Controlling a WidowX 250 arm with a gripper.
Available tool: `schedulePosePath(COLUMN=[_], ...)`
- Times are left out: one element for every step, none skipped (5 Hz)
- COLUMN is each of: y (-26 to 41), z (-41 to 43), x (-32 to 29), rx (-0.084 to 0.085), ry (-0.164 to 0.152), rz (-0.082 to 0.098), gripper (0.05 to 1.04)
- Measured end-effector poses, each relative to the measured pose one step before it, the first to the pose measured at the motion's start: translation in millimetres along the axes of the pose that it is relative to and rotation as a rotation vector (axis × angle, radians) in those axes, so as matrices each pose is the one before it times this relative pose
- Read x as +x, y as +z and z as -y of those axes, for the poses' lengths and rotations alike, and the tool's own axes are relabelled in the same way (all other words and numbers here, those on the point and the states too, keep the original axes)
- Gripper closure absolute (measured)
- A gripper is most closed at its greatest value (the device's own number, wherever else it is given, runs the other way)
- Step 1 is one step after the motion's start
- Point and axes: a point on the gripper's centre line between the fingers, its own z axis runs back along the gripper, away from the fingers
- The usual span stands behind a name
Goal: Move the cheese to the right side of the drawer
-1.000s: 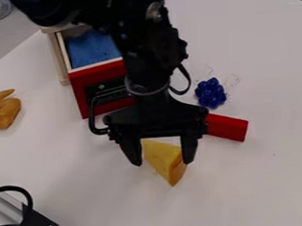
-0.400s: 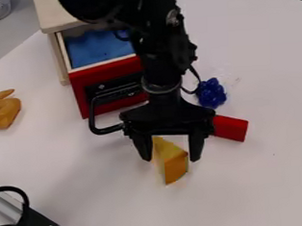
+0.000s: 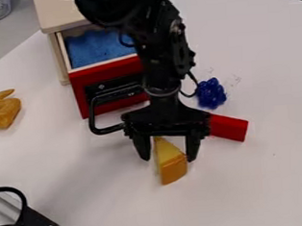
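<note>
1. The cheese sits on the counter between the two fingers of the hand, its thick end poking out toward the camera and its narrow end back under the palm.
2. Its long axis runs from under the palm toward the camera, roughly square to the line joining the fingertips, so closing should pinch it across its width.
3. The fingers stand apart, a bit wider than the wedge. A strip of counter shows between the cheese and the finger at the view's left; the other finger is very near it or touching, I can't tell which. Nothing looks clamped.
4. The drawer is beyond the hand, toward the view's upper left. Just beyond the hand on the view's right is a red block, with a blue bunch farther back.
5. The step in hand seems to be the grasp. Since the wedge tapers, a pinch too near the narrow end could let it slip or swing, and a low carry might knock the red block.
</note>
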Motion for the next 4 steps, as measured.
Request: schedulePosePath(y=[-1.37, -0.09, 0.28, 10.10], z=[-4.08, -1.00, -4.08, -4.87], x=[4.53, -0.97, -5.62, -2.58], rx=[-0.0047, 0.0002, 0.0040, -0.0139], ry=[0.0219, -0.0022, -0.0016, -0.0279], rz=[0.0112, -0.0048, -0.0196, 0.0202], gripper=[0.397, 0.698, 0.792, 0.804])
